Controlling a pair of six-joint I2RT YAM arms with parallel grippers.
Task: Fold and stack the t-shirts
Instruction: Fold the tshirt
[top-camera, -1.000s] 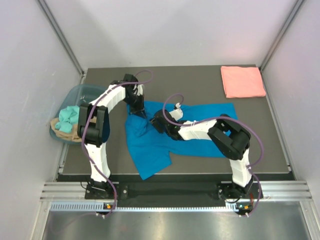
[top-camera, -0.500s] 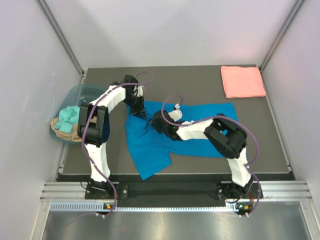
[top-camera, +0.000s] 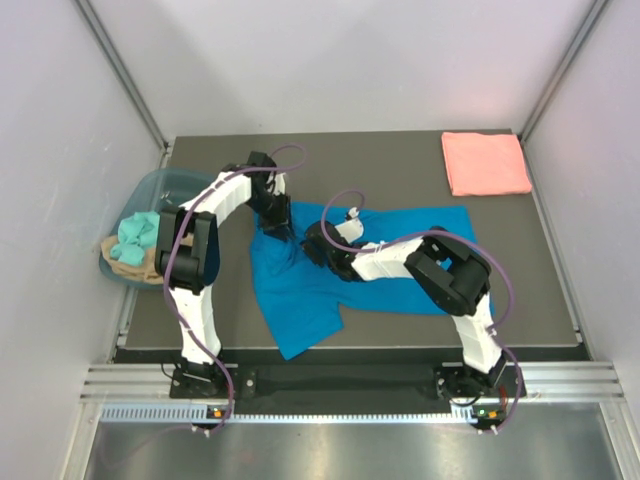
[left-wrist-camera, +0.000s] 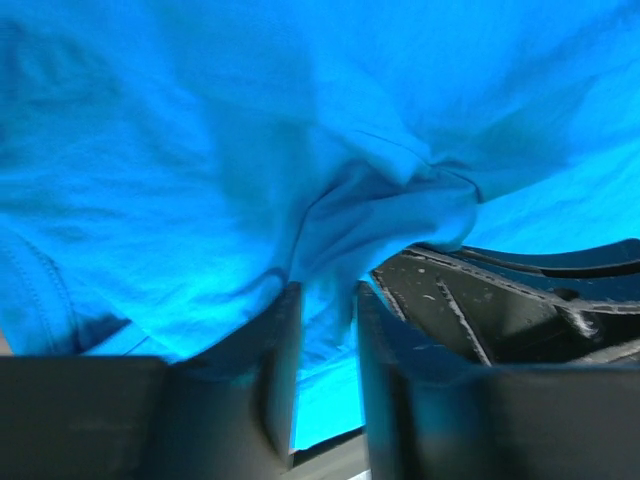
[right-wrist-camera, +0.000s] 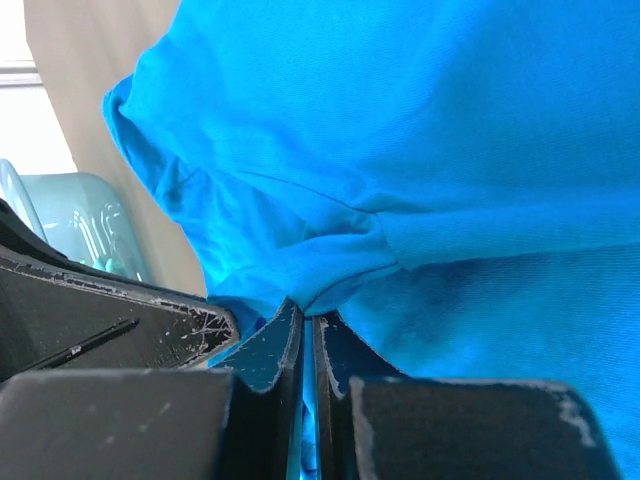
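The bright blue t-shirt lies crumpled across the middle of the table, and it fills the left wrist view and the right wrist view. The salmon pink t-shirt rests folded at the far right corner. My left gripper is at the blue shirt's far left corner. Its jaws stand apart, with a bunched fold of blue cloth between them. Right beside it, my right gripper is shut on a pinch of the same fold.
A translucent blue-grey tub sits off the table's left edge, holding teal cloth and tan cloth. The two grippers nearly touch each other. White walls close in on three sides.
My left gripper has opened off the blue fold it was pinching. My right gripper has shut on that fold. Neither arm has moved much.
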